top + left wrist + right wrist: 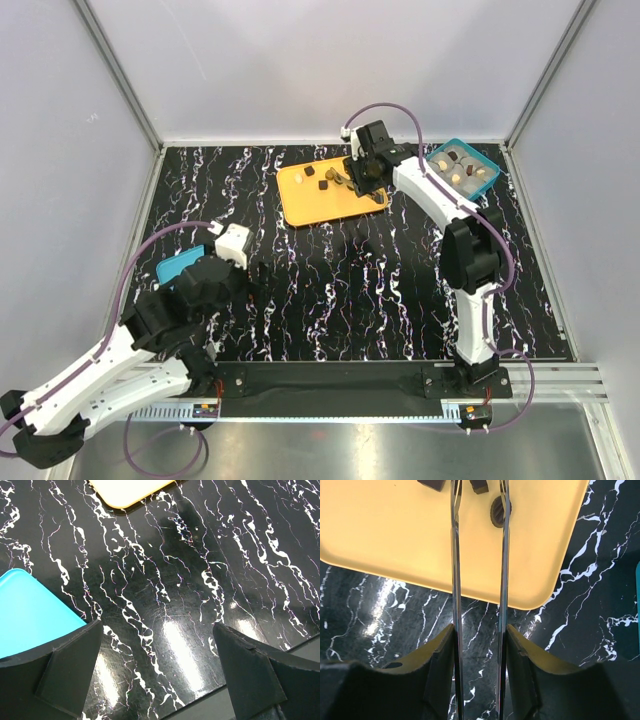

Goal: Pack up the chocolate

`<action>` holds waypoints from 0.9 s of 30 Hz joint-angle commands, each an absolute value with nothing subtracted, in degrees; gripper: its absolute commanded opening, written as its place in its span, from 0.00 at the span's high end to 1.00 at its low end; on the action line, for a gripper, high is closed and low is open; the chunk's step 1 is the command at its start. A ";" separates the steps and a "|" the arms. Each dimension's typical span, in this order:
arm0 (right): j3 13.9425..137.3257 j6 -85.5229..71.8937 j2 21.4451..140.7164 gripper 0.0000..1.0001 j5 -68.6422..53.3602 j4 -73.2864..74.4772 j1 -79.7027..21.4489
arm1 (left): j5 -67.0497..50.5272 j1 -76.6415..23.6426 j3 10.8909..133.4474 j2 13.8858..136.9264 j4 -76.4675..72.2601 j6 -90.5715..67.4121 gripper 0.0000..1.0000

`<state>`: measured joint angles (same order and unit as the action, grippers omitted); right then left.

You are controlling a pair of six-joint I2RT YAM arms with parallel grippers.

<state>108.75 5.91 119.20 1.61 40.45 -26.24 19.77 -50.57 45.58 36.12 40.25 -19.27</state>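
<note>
Several dark brown chocolates (309,171) lie on the orange tray (325,200); more, brown and cream, sit in the teal box (487,160). My right gripper (362,172) hovers over the tray's right end, shut on metal tweezers (456,580). In the right wrist view the gripper (480,645) presses both tweezer arms, which stay apart. A dark piece (479,486) lies between the arms at the top edge; a square piece (432,484) and a round ridged one (498,511) lie beside them. The tips are cut off. My left gripper (157,655) is open and empty, well above the table.
A flat teal lid (180,268) lies by my left gripper (228,272), also at the left of the left wrist view (30,610). The tray's corner (130,490) shows far ahead. Grey walls enclose the black marbled table (350,300).
</note>
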 commanded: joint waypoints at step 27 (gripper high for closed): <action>113.73 8.88 122.79 0.70 2.55 40.43 -26.46 | 22.76 -50.62 46.05 34.28 38.23 -18.90 0.01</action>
